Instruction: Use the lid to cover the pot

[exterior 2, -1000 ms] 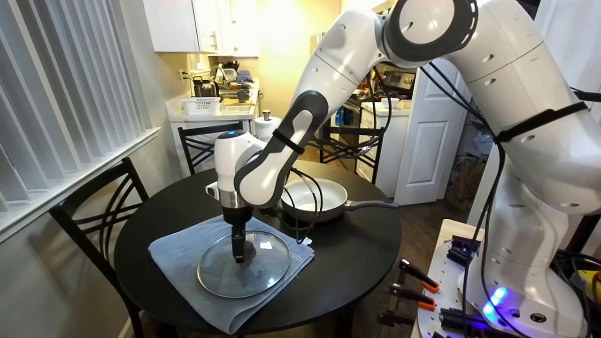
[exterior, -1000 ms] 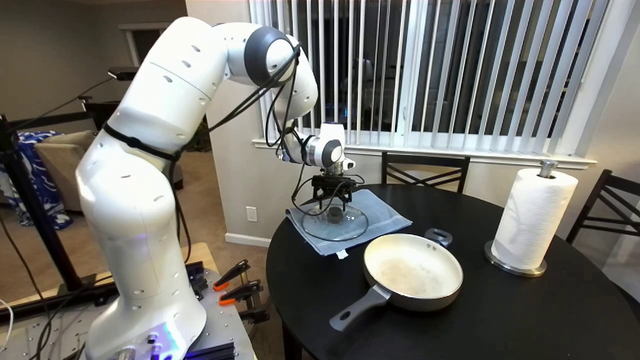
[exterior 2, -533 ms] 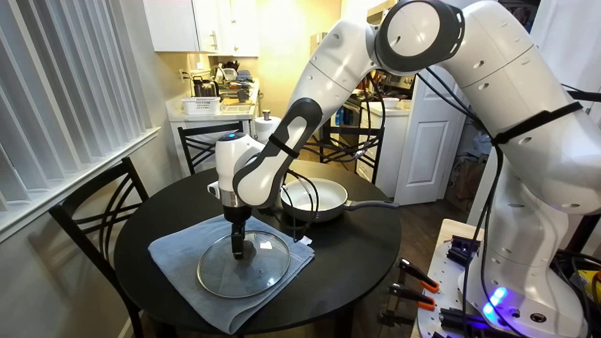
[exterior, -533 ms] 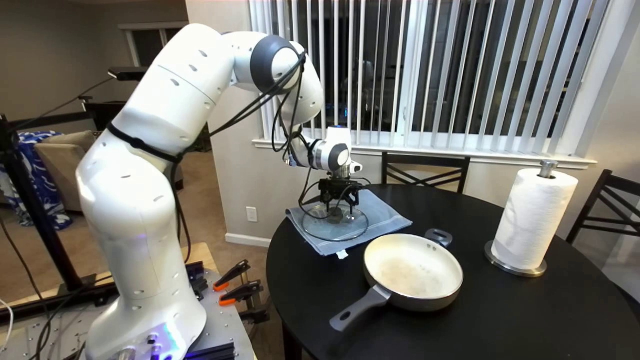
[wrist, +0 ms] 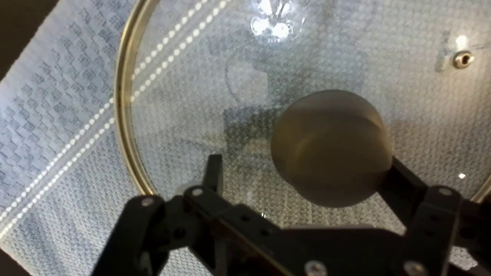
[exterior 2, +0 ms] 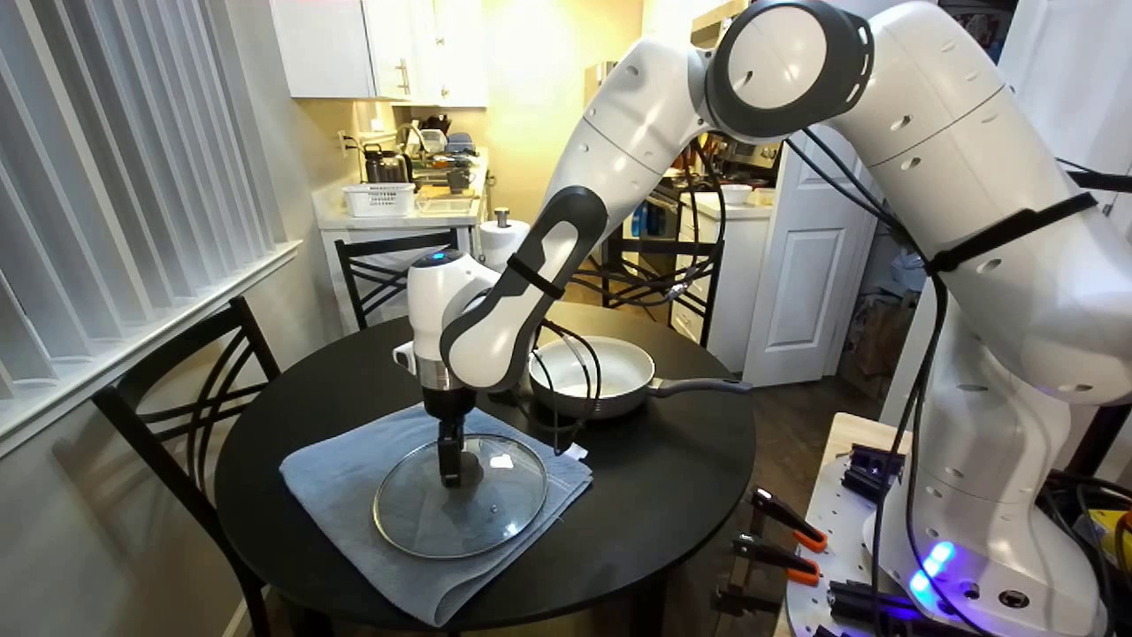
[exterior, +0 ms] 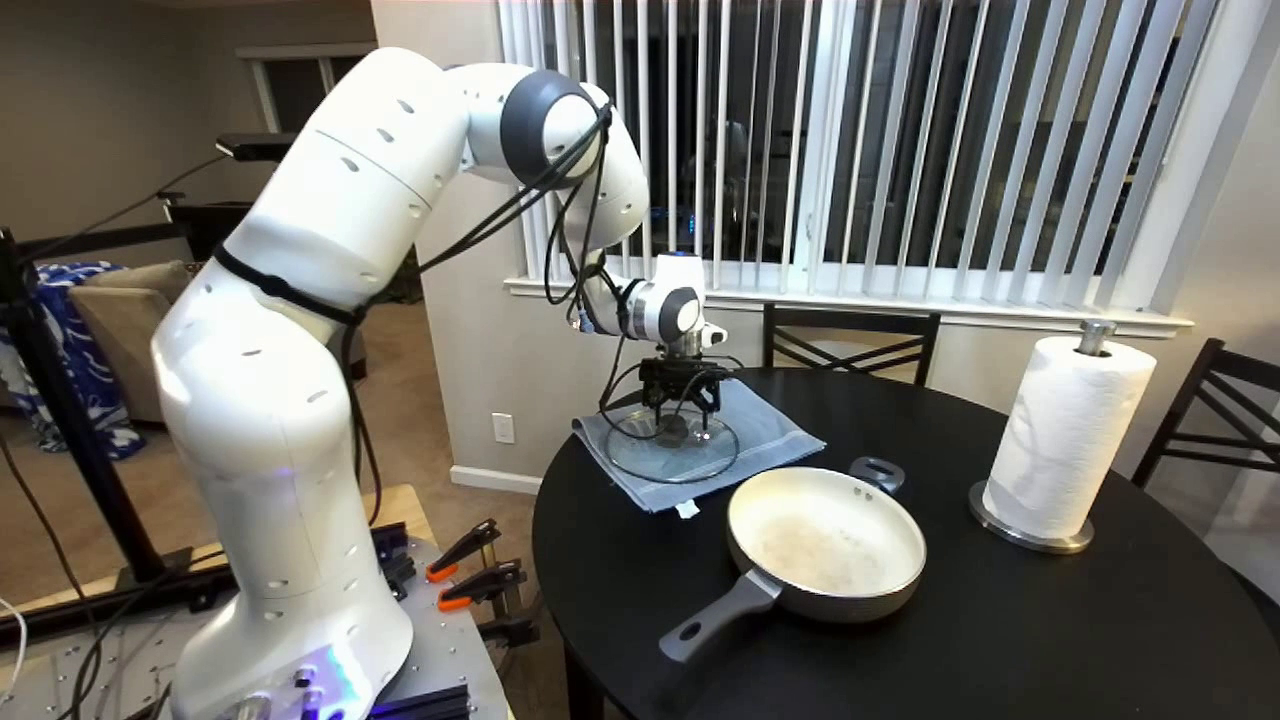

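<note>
No text, brand, number or sign legible in any view, small white tag (exterior: 687, 509) at near edge of blue-grey cloth (exterior: 765, 430) in an exterior view, any print on it too small to make out

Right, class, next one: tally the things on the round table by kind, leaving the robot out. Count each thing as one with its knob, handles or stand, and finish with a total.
Lid: 1
Pan: 1
Cloth: 1
Paper roll: 1
Total: 4

The white arm (exterior: 320, 220) has grey joint bands (exterior: 522, 120), black cables (exterior: 572, 153) and silver-screwed black jaws.
</note>
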{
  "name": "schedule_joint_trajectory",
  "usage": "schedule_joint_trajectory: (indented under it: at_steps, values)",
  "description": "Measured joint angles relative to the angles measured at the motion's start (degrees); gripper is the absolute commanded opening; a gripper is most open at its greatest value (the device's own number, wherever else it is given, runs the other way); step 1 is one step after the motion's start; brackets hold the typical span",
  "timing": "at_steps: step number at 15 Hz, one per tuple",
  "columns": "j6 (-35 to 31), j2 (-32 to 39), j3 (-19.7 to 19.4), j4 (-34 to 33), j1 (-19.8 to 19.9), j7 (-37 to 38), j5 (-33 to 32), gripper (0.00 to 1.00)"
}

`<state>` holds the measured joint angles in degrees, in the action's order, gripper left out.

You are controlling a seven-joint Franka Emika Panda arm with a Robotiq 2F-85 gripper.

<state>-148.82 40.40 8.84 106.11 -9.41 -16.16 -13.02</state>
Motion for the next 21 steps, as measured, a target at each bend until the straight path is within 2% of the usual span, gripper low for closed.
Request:
schedule_joint_trajectory:
  at_steps: [11, 21]
  values:
    - [3.76, -2.18, 0.04, 1.38, -0.05, 0.0, -0.06, 1.0]
    - [4.0, -2.94, 1.4, 3.04, -0.03, -0.08, -0.06, 1.0]
